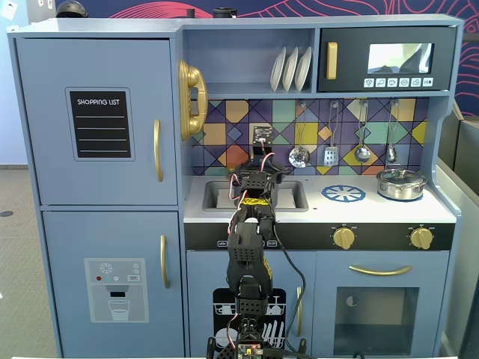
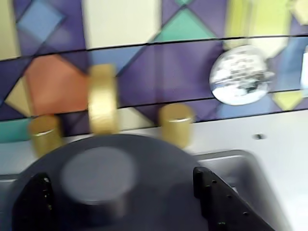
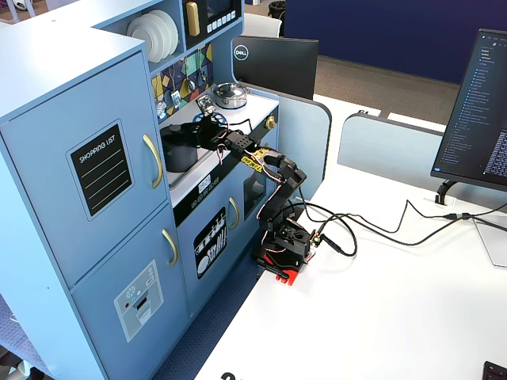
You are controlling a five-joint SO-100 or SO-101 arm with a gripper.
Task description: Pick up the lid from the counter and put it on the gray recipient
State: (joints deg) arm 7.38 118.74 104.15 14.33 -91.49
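- Shopping list board [image 1: 100,124]: on the upper cupboard door, far left in a fixed view.
- Gold phone [image 1: 191,99]: hung on the cupboard's side, above the counter's left end.
- Left tap [image 2: 44,132]: gold, at the wall behind the sink, in the wrist view.
- Faucet [image 2: 102,98]: gold, upright between the two taps, behind the lid's far rim.
- Pot [image 3: 178,157]: dark gray, stood in the sink under my wrist. Its top could not be told apart from the lid in that fixed view.
- Lid [image 2: 159,192]: dark gray disc that filled the lower wrist view, level over the sink, directly beneath me. Whether it sat fully on the pot I could not tell.
- Knob [image 2: 98,175]: round, at the lid's centre, blurred.
- My gripper [image 2: 120,175]: jaws stood wide apart, one finger left of the knob and one right, clamped on nothing.
- My arm [image 1: 251,247]: rose from the base in front of the cabinet and reached over the counter edge to the sink.
- Right tap [image 2: 176,124]: gold, just past the lid's rim.
- Sink [image 2: 240,163]: gray wall showed right of the lid.
- Plates [image 1: 290,69]: three, white, on edge on the upper shelf.
- Ladle [image 2: 240,74]: shiny bowl against the tiled wall.
- Burner [image 1: 343,194]: blue pattern on the counter, right of the sink.
- Silver pot [image 1: 401,183]: lidded, at the counter's right end, well apart from me.
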